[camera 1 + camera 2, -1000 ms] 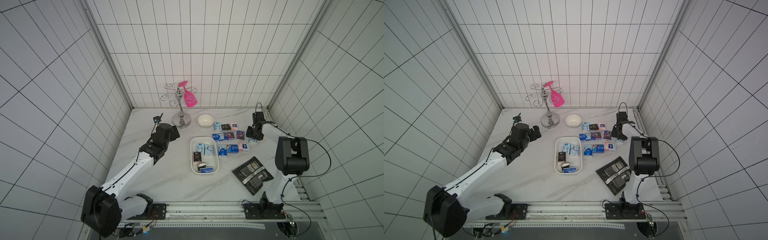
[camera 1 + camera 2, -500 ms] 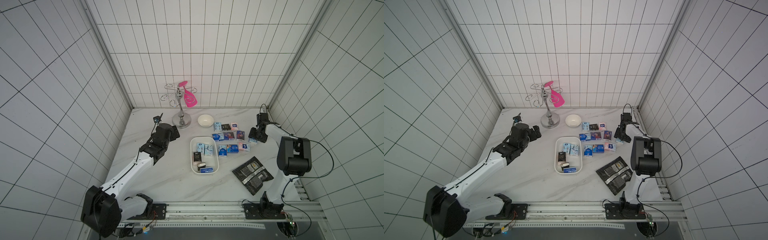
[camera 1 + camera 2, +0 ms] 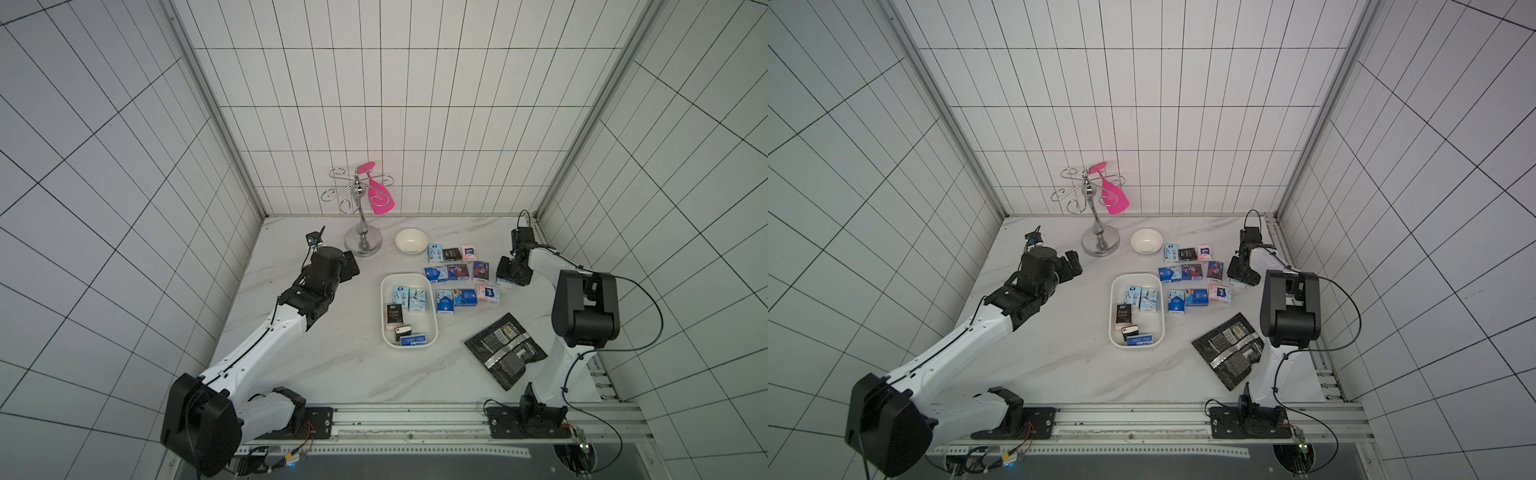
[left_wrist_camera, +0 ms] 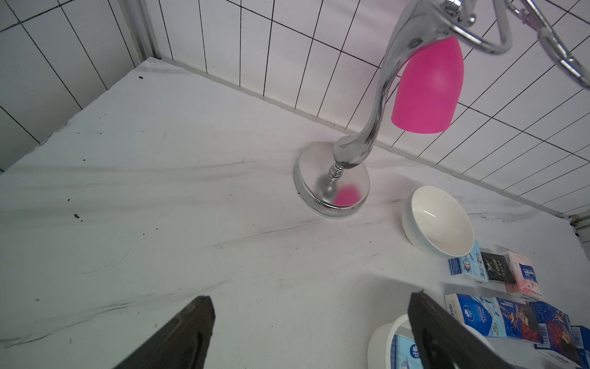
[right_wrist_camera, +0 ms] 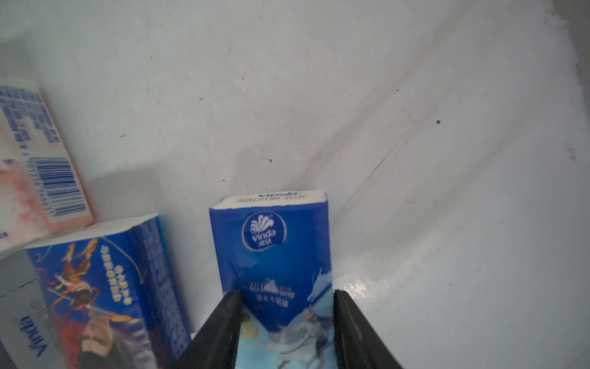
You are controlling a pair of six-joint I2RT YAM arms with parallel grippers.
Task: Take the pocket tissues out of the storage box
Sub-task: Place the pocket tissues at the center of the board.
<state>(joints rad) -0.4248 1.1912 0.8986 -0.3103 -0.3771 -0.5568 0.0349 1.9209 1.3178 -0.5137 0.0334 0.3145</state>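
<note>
the right tool (image 5: 285, 297) is clenching a dark blue packet (image 5: 271, 249) by its two long edges. the packet is lying flat on the desk (image 5: 415, 159) and sticking out past the fingertips. on the tool's box-ward side another blue packet (image 5: 105, 287) is lying just beside it across a narrow gap, with a pale pink packet (image 5: 38, 179) further along. the tool's other side and the stretch ahead are showing bare desk. the storage box (image 3: 434, 316) is sitting well apart from this tool, holding five pocket tissues (image 3: 409, 299). the left tool (image 4: 311, 300) is hanging released over bare desk.
</note>
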